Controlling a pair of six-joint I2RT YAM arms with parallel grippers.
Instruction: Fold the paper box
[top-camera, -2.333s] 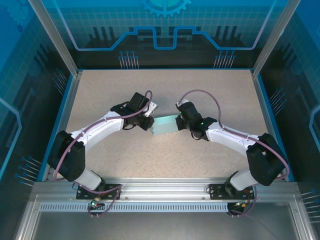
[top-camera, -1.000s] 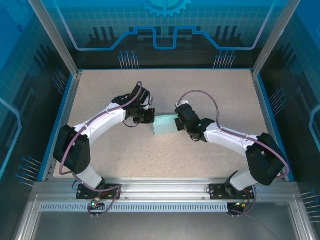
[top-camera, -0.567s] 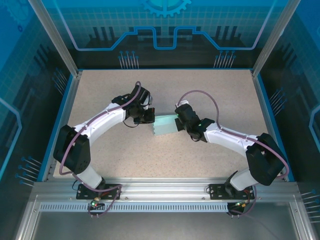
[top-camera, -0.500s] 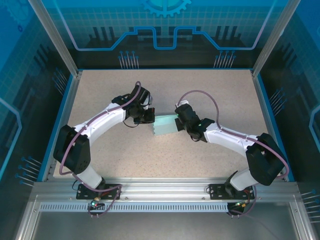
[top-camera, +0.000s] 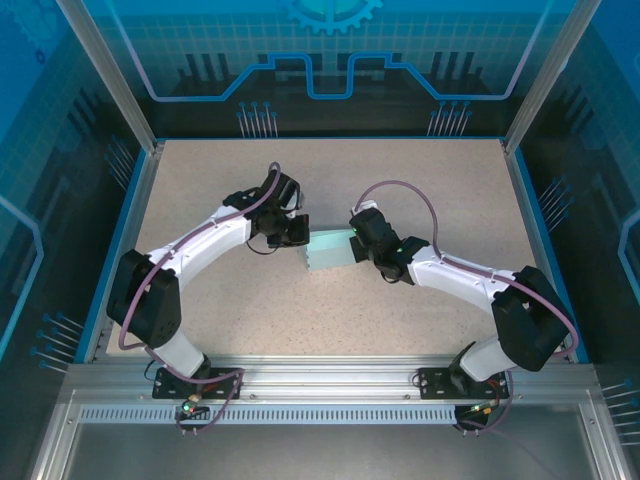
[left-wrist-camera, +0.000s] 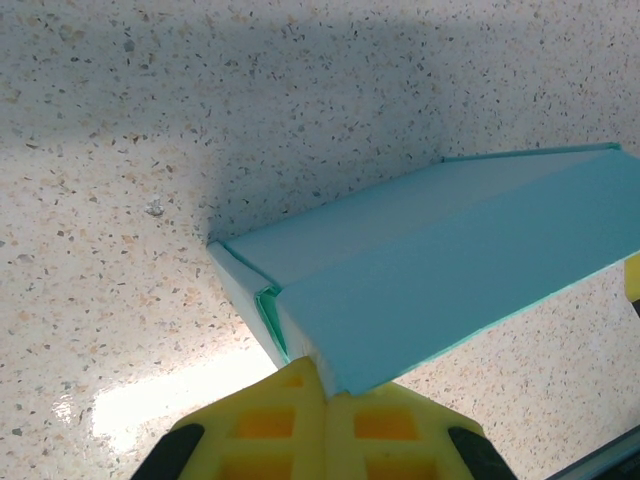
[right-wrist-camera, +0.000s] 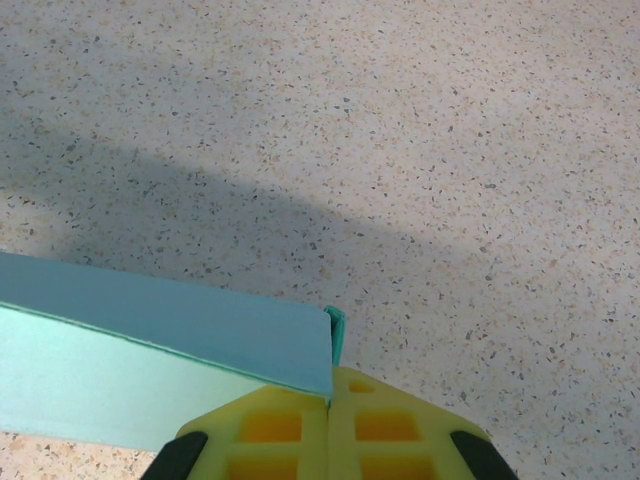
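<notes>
Two arms meet mid-table (top-camera: 420, 190) at the paper box (top-camera: 330, 252). In the top view we read the left gripper (top-camera: 303, 240) at the box's 9 o'clock end and the right gripper (top-camera: 354, 247) at its 3 o'clock end, both touching it. Left arm reaches in from 7 o'clock, right arm from 5 o'clock

Box: pale teal, folded into a rectangular shape with depth, at table centre, long axis roughly 9 to 3 with a slight tilt

Left wrist view: yellow fingers (left-wrist-camera: 265, 425) pressed flat together, no gap at the seam. One corner of the box (left-wrist-camera: 450, 260) sits right at the tips and the body runs off toward 2 o'clock. The layered end at 9 o'clock looks down on the speckled surface

Right wrist view: fingers (right-wrist-camera: 270, 425) closed tight as well. The box (right-wrist-camera: 150, 370) edge ends on the seam and the body runs off to 9 o'clock

We cannot tell whether either gripper has paper nipped between its pads

Shadow lies on the table at 12 o'clock of the box in both wrist views
</notes>
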